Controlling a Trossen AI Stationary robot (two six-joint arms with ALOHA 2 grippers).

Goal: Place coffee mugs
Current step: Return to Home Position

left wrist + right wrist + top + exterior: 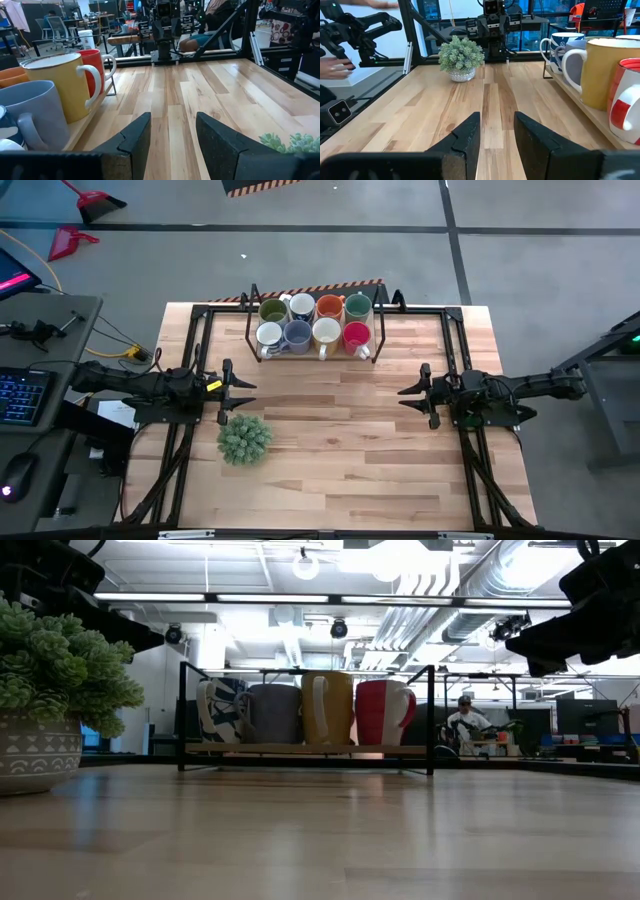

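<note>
Pale wooden surface [340,470] in an open workshop; black metal shelf rack [248,330] at the far edge, holding all eight round ceramic coffee mugs [312,322] in two rows. Left jaws parted, empty, near the bushy green potted plant [244,438]; right jaws likewise, well apart from everything. Likeliest slip: clipping the plant while drawing the left arm [150,385] home.

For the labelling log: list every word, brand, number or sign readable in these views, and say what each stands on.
No text can be read in any view.
Patterned mug: blue and white markings only, no letters.
Plant pot: a geometric pattern, no words.
Keyboard: key legends too small to read.
</note>
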